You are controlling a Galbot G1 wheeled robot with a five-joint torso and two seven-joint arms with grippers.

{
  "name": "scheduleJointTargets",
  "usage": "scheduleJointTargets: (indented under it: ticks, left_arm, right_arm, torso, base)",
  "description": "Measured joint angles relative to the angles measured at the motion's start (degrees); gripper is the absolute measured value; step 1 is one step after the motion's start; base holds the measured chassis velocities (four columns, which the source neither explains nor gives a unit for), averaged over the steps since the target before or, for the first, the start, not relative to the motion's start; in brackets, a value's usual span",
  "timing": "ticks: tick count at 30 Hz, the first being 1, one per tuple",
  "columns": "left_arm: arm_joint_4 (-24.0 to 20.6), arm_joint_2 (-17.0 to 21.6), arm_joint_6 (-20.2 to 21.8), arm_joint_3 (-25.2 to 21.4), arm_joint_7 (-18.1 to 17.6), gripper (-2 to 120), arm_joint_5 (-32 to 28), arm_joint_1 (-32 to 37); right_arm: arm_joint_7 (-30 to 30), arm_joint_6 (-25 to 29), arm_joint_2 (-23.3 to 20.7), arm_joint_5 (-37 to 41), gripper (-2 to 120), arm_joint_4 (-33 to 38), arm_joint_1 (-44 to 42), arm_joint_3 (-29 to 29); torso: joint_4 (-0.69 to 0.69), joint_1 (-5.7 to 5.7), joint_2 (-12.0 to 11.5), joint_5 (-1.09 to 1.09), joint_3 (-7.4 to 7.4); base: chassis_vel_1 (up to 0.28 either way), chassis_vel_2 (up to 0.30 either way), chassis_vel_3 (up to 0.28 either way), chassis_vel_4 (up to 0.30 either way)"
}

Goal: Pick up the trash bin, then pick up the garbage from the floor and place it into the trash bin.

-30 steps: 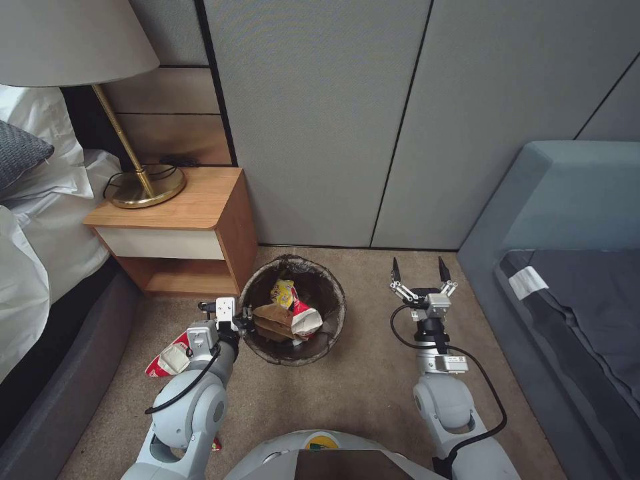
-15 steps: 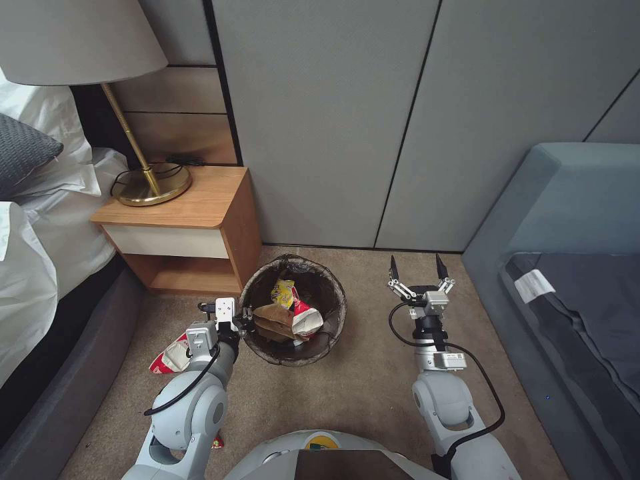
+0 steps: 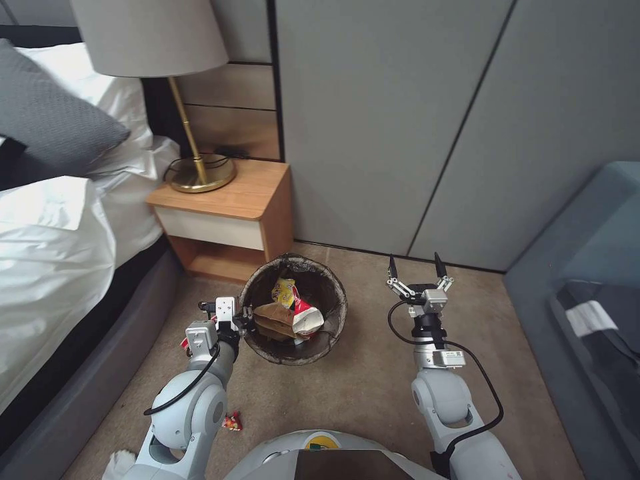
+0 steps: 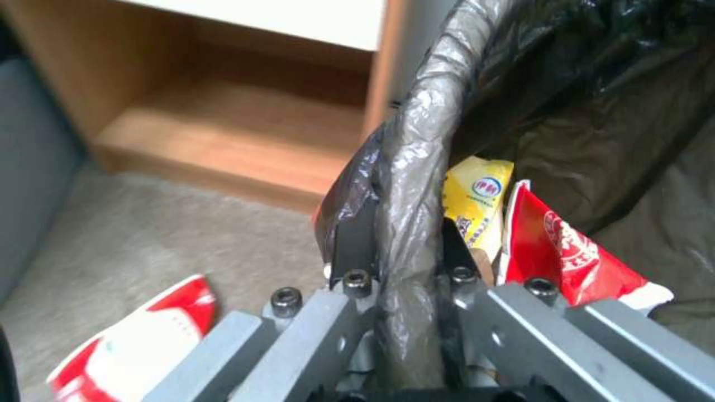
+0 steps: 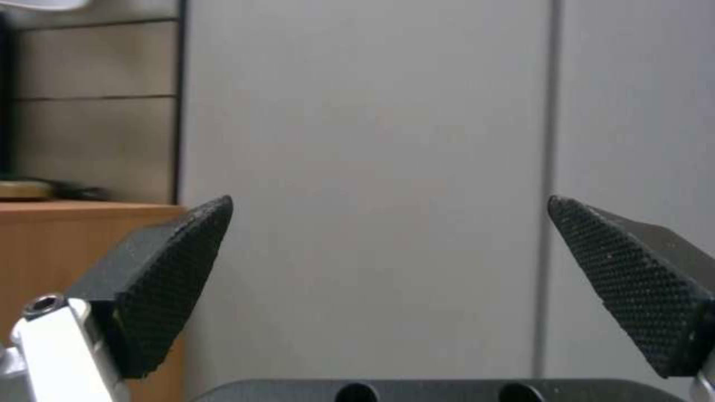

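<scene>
Black bag plastic folded over the rim of the trash bin (image 3: 293, 310) is pinched between the two fingers of the left hand (image 4: 399, 262), one finger outside the rim and one inside, so the first step, taking hold of the bin, appears done. The bin sits in front of the robot, beside the wooden nightstand (image 3: 230, 217), and whether it is lifted clear of the carpet cannot be told. Several pieces of garbage already lie inside: a yellow wrapper (image 3: 283, 292), a brown paper bag (image 3: 272, 319) and a red-and-white packet (image 3: 305, 320). The right hand (image 3: 415, 272) hovers to the right of the bin with its fingers spread wide and nothing between them. Collection is judged partly complete: a red-and-white wrapper (image 4: 142, 343) lies on the carpet just beside the left hand, and a small red scrap (image 3: 233, 421) lies on the floor near the robot's base.
</scene>
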Motion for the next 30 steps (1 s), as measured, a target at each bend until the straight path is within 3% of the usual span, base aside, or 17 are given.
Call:
scheduleJointTargets:
  ticks: [30]
  left_arm:
    - [-0.1, -0.2, -0.3, 0.1, 0.8, 0, 0.2, -0.2]
  right_arm:
    - [-1.8, 0.3, -0.1, 0.8, 99, 0.3, 0.2, 0.0]
  torso:
    - [0.00, 0.00, 0.0, 0.00, 0.00]
  base:
    - [0.128, 0.123, 0.125, 0.124]
